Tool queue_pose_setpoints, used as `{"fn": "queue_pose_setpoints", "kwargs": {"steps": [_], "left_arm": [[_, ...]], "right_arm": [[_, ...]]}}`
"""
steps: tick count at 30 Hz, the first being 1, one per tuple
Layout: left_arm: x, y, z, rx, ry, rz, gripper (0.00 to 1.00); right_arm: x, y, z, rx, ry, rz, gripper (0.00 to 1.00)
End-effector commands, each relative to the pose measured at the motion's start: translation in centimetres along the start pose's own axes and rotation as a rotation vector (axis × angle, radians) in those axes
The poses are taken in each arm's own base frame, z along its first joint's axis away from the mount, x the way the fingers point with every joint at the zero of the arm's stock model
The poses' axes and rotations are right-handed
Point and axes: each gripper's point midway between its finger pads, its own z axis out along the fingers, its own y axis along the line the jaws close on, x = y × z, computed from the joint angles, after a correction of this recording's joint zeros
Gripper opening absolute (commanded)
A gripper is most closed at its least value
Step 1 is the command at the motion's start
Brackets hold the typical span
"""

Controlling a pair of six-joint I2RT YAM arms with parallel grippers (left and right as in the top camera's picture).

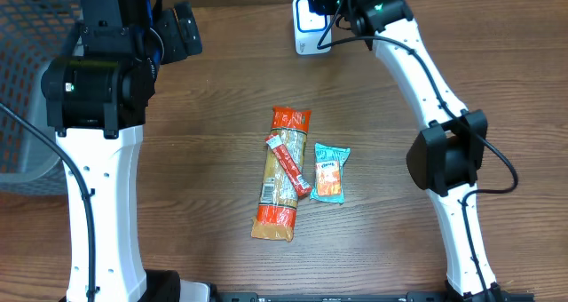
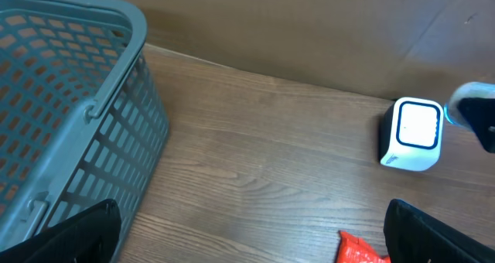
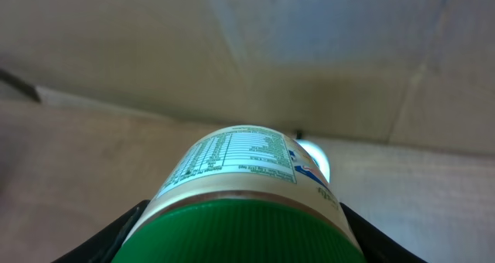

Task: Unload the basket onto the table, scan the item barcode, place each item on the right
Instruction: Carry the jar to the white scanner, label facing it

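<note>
My right gripper [image 3: 244,240] is shut on a pale jar [image 3: 240,170] with a green lid; its nutrition label faces up in the right wrist view. The jar points at the white scanner [image 3: 315,156], whose lit face glows just beyond it. From overhead, the right gripper [image 1: 335,13] hovers at the scanner [image 1: 306,22] by the table's far edge, and the jar itself is hidden under the gripper. My left gripper [image 1: 182,31] stands open over bare wood at the back left, its black fingers [image 2: 77,236] wide apart with nothing between them. The scanner [image 2: 414,133] also shows in the left wrist view.
A grey-blue mesh basket [image 1: 27,71] stands at the left edge, close to the left arm. Mid-table lie a long orange pack [image 1: 280,173], a red stick pack [image 1: 288,164] across it and a teal packet [image 1: 329,173]. A cardboard wall runs behind the table.
</note>
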Motion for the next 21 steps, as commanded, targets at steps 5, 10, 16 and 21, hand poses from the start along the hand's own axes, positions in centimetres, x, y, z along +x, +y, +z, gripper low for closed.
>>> {"fn": "queue_pose_setpoints", "kwargs": {"steps": [5,10,16,21], "left_arm": [[-0.4,0.4,-0.3,-0.01,-0.015,0.013,1.0],[-0.4,0.4,-0.3,-0.01,-0.015,0.013,1.0],[-0.4,0.4,-0.3,-0.01,-0.015,0.013,1.0],[-0.4,0.4,-0.3,-0.01,-0.015,0.013,1.0]], "right_arm": [[-1.8,-0.7,3.3,0.04,-0.18,0.02,0.04],[-2.6,-1.1,4.0,0.042,-0.25,0.114,0.04],[-2.9,-1.2,4.7,0.026,-0.295,0.152,0.04],[-1.5,-1.0,5.9,0.042,-0.284,0.151,0.04]]}}
